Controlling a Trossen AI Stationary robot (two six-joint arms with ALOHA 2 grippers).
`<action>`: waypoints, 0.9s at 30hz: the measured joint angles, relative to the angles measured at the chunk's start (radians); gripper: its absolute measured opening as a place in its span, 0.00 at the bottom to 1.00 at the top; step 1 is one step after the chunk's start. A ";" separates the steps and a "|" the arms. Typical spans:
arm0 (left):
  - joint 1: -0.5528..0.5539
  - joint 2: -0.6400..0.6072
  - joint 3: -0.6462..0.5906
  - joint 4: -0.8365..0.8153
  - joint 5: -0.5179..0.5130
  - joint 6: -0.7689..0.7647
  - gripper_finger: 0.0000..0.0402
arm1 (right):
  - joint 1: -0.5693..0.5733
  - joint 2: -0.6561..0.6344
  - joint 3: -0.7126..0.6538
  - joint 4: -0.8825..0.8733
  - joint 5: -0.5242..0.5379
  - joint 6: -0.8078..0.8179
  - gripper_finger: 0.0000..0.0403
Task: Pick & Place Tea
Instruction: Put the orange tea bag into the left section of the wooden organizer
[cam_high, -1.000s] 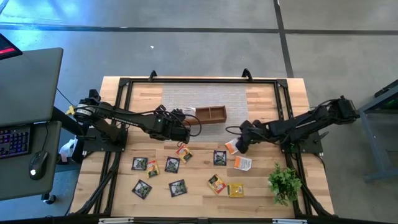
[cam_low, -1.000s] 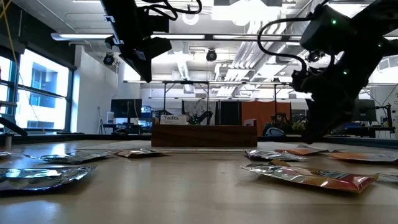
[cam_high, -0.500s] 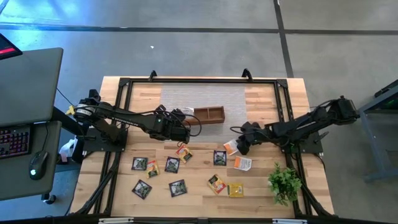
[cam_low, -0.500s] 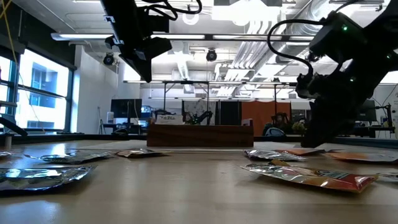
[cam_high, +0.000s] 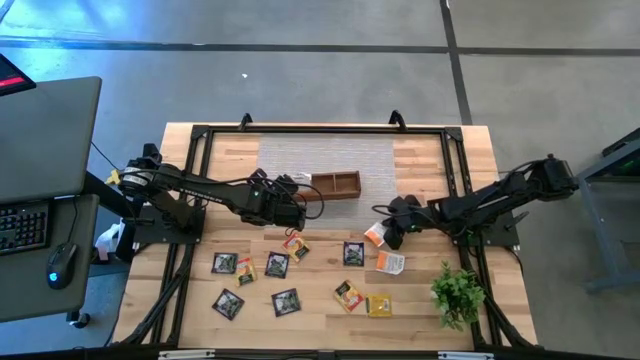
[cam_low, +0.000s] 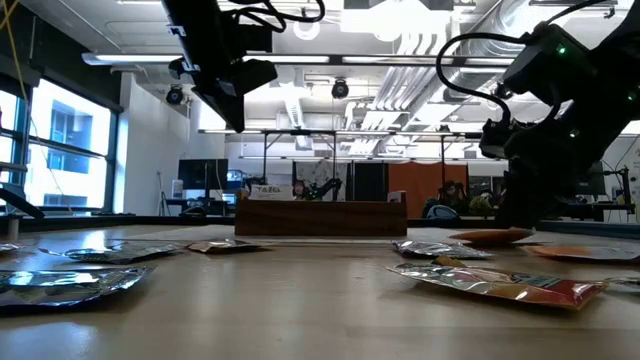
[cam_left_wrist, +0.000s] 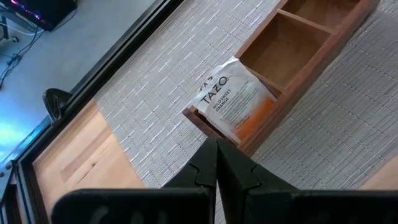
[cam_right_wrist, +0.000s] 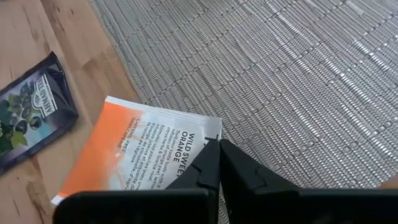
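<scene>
A brown wooden tray (cam_high: 345, 184) stands on the grey mat (cam_high: 330, 155), with a white-and-orange tea sachet (cam_left_wrist: 235, 102) lying in its left end compartment. My left gripper (cam_high: 303, 211) hangs shut above the table, just near of the tray, touching nothing. My right gripper (cam_high: 386, 236) is down at the mat's near right corner, shut on another white-and-orange sachet (cam_right_wrist: 140, 155). Several more sachets (cam_high: 286, 301) lie flat on the wood toward the near edge. My right gripper pinches the white-and-orange sachet's edge at one corner (cam_right_wrist: 203, 138) between its two fingers. The fingers slant down from the table's right side. The rest of the sachet lies flat, partly on the wood and partly on the mat's border.
A dark sachet (cam_right_wrist: 31, 112) lies close beside the held one. Another white-and-orange sachet (cam_high: 391, 263) sits just near of my right gripper. A small green plant (cam_high: 458, 294) stands at the near right. Black frame rails (cam_high: 458, 160) run along the table's sides.
My right gripper has sunk a little toward the table, tipped steeper, and shut on the white-and-orange sachet's corner. The sachet has stayed in its place.
</scene>
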 joint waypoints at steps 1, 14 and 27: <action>0.000 0.000 0.000 0.001 0.000 0.000 0.00 | 0.000 0.000 0.007 -0.006 -0.001 -0.010 0.01; 0.000 0.000 0.000 0.013 0.000 0.022 0.00 | -0.001 -0.007 0.134 0.024 -0.003 -0.169 0.00; 0.000 0.000 0.000 0.058 -0.070 0.105 0.00 | -0.070 0.136 0.287 0.336 0.184 -0.525 0.00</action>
